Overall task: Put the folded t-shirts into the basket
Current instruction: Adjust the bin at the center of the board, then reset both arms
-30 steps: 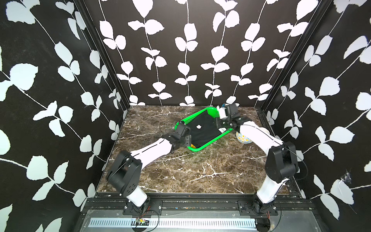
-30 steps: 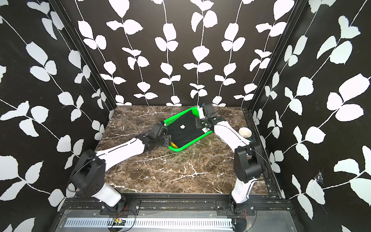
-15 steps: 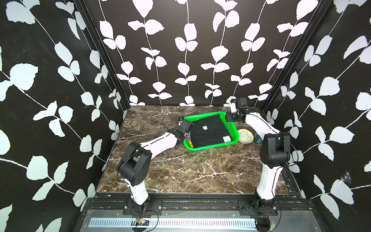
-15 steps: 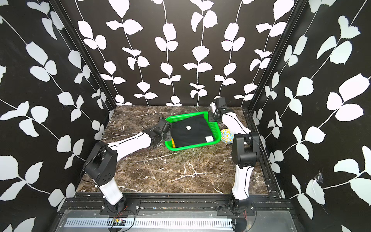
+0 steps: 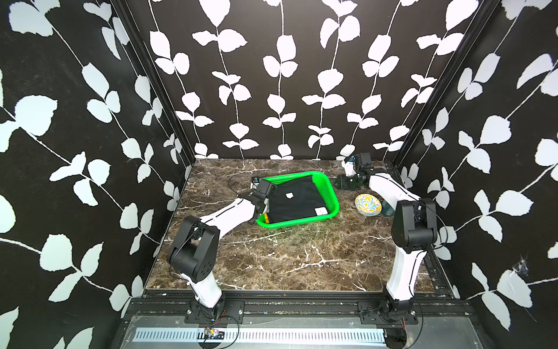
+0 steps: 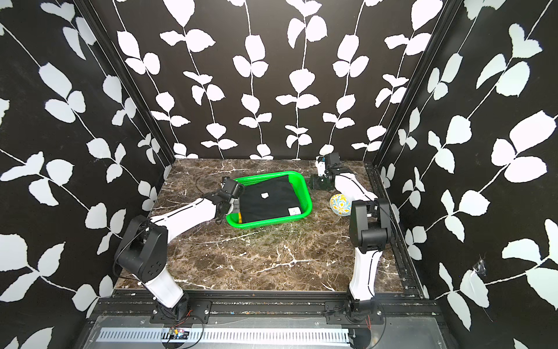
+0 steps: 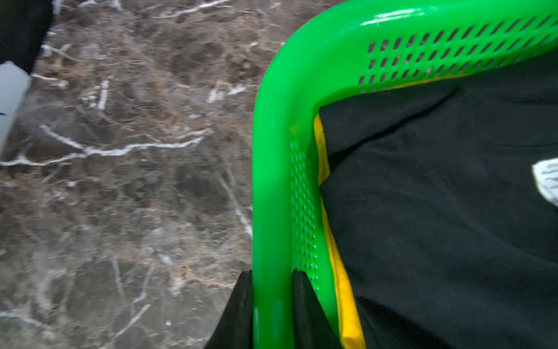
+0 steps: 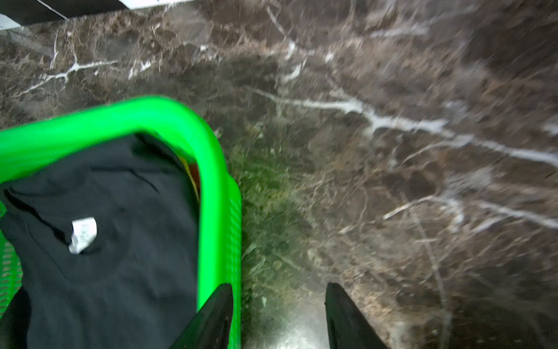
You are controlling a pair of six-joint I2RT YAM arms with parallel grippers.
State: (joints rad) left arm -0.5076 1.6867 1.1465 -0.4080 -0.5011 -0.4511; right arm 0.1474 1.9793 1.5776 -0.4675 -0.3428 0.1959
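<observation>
While the left gripper (image 7: 273, 311) clamps the green basket (image 5: 329, 196) at its rim, the right gripper (image 8: 280, 317) hangs just beside it, jaws apart; the black t-shirt (image 5: 294, 201) lies inside over the yellow t-shirt (image 7: 339, 272).

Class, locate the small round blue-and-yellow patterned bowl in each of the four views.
In a top view: small round patterned bowl, between green perforated plastic basket and right arm.
In a top view: bowl, same place.
Left wrist: absent.
Right wrist: absent.
Shared landmark: the basket's rim.
</observation>
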